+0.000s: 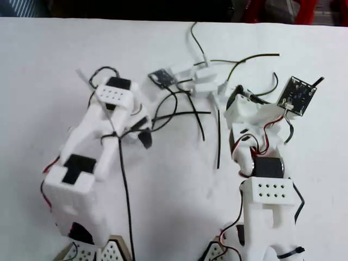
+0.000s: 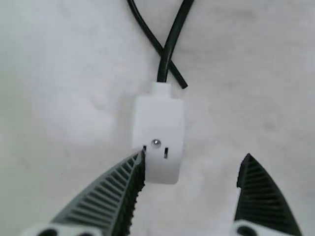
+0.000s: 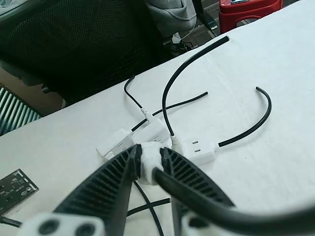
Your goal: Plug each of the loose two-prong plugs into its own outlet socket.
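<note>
The socket (image 2: 158, 132) lies on the desk (image 2: 59, 98), its end between the released jaws of the left gripper (image 2: 194, 160), one touching its corner: centre first, then clamp to steady it. The right gripper (image 3: 150, 150), jaws clenched on a plug (image 3: 150, 172), should bring prongs squarely to the slots (image 2: 166, 153)

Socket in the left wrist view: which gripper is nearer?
Left. The left gripper is open with one fingertip against the socket; the right gripper is apart from it, shut on a white connector.
</note>
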Action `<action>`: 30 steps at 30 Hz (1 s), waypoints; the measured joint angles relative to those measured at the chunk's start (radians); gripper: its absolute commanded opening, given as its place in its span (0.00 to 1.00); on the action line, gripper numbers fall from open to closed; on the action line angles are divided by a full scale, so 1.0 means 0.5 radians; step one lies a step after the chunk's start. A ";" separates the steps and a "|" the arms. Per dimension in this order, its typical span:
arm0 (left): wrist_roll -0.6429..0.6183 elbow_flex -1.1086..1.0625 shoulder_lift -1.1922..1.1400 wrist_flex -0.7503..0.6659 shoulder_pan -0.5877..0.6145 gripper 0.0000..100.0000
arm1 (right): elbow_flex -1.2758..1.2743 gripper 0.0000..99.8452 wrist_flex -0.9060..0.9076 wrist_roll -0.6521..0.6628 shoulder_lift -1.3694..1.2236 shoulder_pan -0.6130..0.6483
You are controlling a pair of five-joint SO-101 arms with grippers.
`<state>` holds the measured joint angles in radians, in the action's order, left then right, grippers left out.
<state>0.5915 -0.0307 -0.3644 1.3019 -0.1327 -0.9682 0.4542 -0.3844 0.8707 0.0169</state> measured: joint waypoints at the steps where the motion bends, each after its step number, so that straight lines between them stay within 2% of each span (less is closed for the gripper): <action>1: 0.000 0.040 -0.061 -0.003 0.006 0.26 | 0.000 0.02 0.000 0.000 0.000 0.000; 10: 0.000 0.694 -0.672 0.178 0.110 0.24 | 0.000 0.02 0.000 0.000 0.000 0.000; 16: 0.000 1.178 -0.948 0.473 0.135 0.11 | 0.000 0.02 0.000 0.000 0.000 0.000; 21: 0.003 1.430 -1.007 0.644 0.150 0.02 | 0.000 0.02 -0.006 0.000 0.000 0.000; 26: 0.003 1.651 -1.007 0.875 0.049 0.02 | 0.000 0.02 -0.006 0.000 0.000 0.000; 30: -0.052 1.709 -1.007 0.939 -0.058 0.02 | 0.000 0.02 -0.006 0.000 0.000 0.000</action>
<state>0.5654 0.8239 -0.8677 1.7714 -0.1619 -0.9682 0.4511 -0.3844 0.8707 0.0169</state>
